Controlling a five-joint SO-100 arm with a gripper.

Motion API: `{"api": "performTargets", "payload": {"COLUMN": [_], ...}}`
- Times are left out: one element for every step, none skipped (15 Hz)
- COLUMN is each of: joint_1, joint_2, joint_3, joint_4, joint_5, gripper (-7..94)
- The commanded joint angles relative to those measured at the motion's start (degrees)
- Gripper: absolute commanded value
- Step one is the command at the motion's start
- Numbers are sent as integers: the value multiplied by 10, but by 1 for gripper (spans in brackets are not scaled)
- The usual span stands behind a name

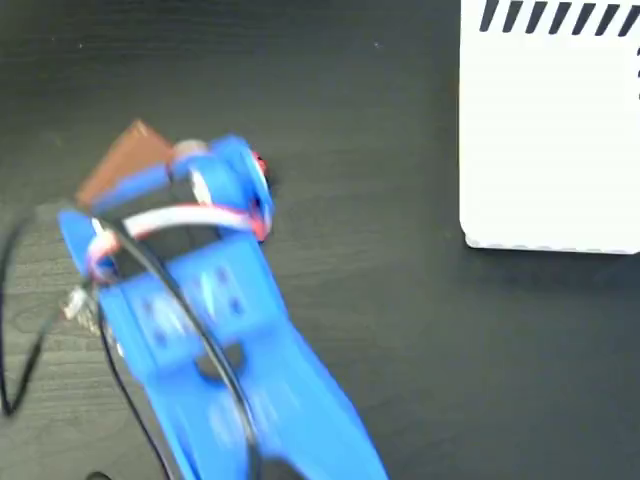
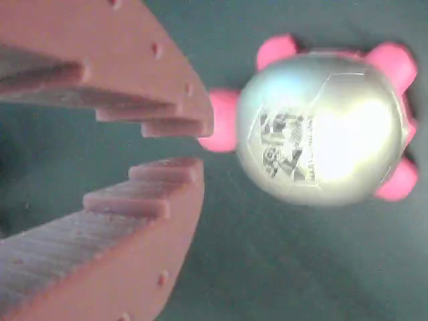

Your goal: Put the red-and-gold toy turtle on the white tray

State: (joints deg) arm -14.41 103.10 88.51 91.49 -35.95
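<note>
The task is still at its beginning, as I judge it. In the wrist view the claw is standing nearly closed, with only a thin gap between the tips of its two toothed brown fingers, and it is grasping nothing. The red-and-gold toy turtle is lying just beyond those tips, on the dark table. One pink part of it (head or leg, I cannot tell which) is sitting right at the fingertips, perhaps touching them. The shiny shell with its black printed mark is facing up to the camera, so the toy is resting upright and free.

In the fixed view the blue arm is leaning over the toy and is hiding almost all of it; only a little red is showing beside the arm's head. The white tray is lying well apart from the claw, toward the upper right of this picture, and the part of it in view is carrying nothing.

So nothing is done yet. Opening the claw wider around the shell, closing on it, lifting, carrying across to the tray and releasing are all remaining.
</note>
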Motion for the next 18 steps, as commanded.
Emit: {"api": "performTargets", "payload": {"joint_1": [13, 23, 33, 39, 43, 47, 50, 54, 59, 62, 64, 64, 63, 60, 57, 55, 54, 53], "joint_2": [-11, -33, -56, -77, -98, -110, -115, -119, -121, -125, -131, -139, -142, -143, -144, -148, -149, -162], "joint_3": [-44, -51, -63, -76, -86, -91, -91, -84, -77, -75, -75, -72, -54, -33, -13, -2, 1, 3], "joint_4": [-2, -6, 3, 25, 60, 87, 91, 91, 90, 88, 86, 81, 66, 40, 20, 6, 2, -4], "joint_5": [-15, -20, -28, -28, -28, -31, -35, -53, -63, -73, -78, -86, -94, -94, -96, -96, -96, -96], "gripper": [0, 1, 8, 18, 33, 43, 48, 49, 55, 56, 56, 56, 56, 56, 56, 56, 56, 61]}}
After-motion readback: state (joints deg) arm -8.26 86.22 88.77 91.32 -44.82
